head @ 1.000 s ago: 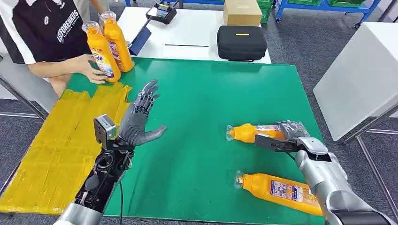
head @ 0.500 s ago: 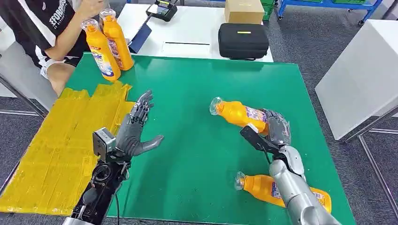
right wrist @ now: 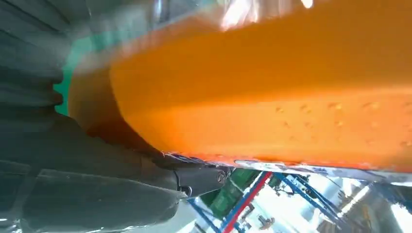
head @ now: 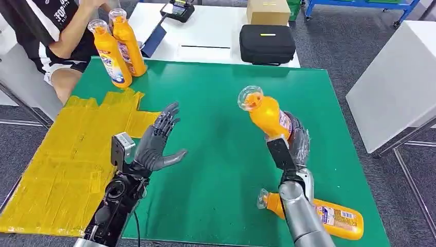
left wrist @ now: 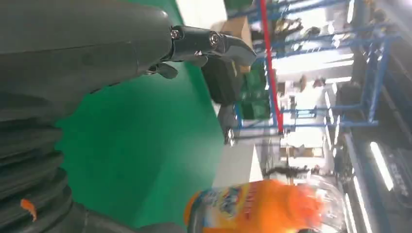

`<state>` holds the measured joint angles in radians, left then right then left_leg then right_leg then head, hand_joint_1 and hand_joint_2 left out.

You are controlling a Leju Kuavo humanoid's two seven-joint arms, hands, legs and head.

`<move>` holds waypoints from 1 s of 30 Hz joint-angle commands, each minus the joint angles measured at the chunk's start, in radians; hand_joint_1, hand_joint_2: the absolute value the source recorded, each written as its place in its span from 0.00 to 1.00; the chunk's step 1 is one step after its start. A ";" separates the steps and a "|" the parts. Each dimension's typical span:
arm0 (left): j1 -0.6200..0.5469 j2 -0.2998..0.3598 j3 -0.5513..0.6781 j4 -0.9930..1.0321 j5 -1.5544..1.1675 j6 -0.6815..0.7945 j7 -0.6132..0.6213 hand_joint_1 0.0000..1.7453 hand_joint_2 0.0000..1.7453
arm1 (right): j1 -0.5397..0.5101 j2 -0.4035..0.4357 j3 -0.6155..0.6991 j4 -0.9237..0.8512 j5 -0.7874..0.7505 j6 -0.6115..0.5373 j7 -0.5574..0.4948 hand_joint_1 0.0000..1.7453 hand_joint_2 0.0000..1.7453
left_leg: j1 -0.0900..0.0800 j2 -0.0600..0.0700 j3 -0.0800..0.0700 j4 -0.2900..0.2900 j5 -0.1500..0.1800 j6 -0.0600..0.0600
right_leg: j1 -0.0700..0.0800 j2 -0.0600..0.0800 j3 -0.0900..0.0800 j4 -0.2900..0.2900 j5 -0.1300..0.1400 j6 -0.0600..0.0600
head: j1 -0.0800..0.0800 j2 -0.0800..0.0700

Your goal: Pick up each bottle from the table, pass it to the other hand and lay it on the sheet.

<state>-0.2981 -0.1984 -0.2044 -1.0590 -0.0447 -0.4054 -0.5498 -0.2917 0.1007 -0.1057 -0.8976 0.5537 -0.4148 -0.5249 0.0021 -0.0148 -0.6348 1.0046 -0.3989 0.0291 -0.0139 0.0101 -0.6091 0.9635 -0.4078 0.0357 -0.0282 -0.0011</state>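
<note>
My right hand (head: pixel 294 146) grips an orange bottle (head: pixel 265 113) by its lower body and holds it raised above the green table (head: pixel 216 103), clear cap up and tilted toward the left. The same bottle (right wrist: pixel 272 87) lies close against the palm in the right wrist view and appears as an orange bottle (left wrist: pixel 257 206) in the left wrist view. My left hand (head: pixel 157 144) hovers open over the table's left half, palm facing the bottle, a gap between them. A second orange bottle (head: pixel 324 216) lies on its side near the front right edge. The yellow sheet (head: pixel 61 154) covers the table's left side.
Two more orange bottles (head: pixel 117 46) stand upright at the table's far left corner, beside a seated person (head: pixel 46 31). Behind, a white table carries a black case (head: pixel 266 45), a cardboard box (head: pixel 266 11) and a handheld device (head: pixel 177 10). A white surface (head: pixel 396 77) stands at right.
My right hand lifted the bottle off the table and swung it up toward upright and leftward. My left hand shifted slightly right. The person drew their hand off the standing bottles.
</note>
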 commanded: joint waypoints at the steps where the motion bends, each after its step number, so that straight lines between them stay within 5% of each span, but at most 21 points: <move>1: -0.089 -0.011 -0.081 0.037 0.051 -0.046 0.084 0.00 1.00 | 0.011 0.084 0.134 -0.093 -0.114 0.111 -0.015 1.00 1.00 | 0.000 0.003 0.004 0.001 -0.003 -0.002 | 0.000 0.001 0.003 0.001 -0.002 -0.002 | 0.000 0.000; 8: -0.126 -0.017 -0.129 0.070 0.113 -0.032 0.115 0.00 1.00 | -0.054 0.116 0.305 -0.004 -0.169 0.167 -0.022 1.00 1.00 | 0.000 0.004 0.003 0.000 -0.002 -0.002 | 0.000 0.003 0.002 0.001 -0.001 -0.001 | 0.000 0.000; 19: -0.125 -0.015 -0.131 0.069 0.115 -0.030 0.116 0.00 1.00 | -0.055 0.113 0.308 -0.003 -0.172 0.165 -0.022 1.00 1.00 | 0.000 0.002 0.002 0.000 -0.001 -0.001 | 0.000 0.001 0.002 0.000 -0.001 -0.001 | 0.000 0.000; 30: -0.157 -0.013 -0.163 0.127 0.160 0.002 0.122 0.00 1.00 | -0.077 0.165 0.445 0.141 -0.160 0.170 -0.010 1.00 1.00 | 0.000 0.003 0.004 -0.001 -0.001 -0.002 | 0.000 0.002 0.003 -0.001 -0.001 -0.002 | 0.000 0.000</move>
<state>-0.3950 -0.2373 -0.3327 -1.0365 0.0950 -0.4253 -0.4284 -0.2986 0.2392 0.2350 -0.9365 0.3891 -0.2426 -0.5360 0.0023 -0.0144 -0.6351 1.0045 -0.3988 0.0290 -0.0138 0.0105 -0.6093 0.9635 -0.4079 0.0356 -0.0282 -0.0011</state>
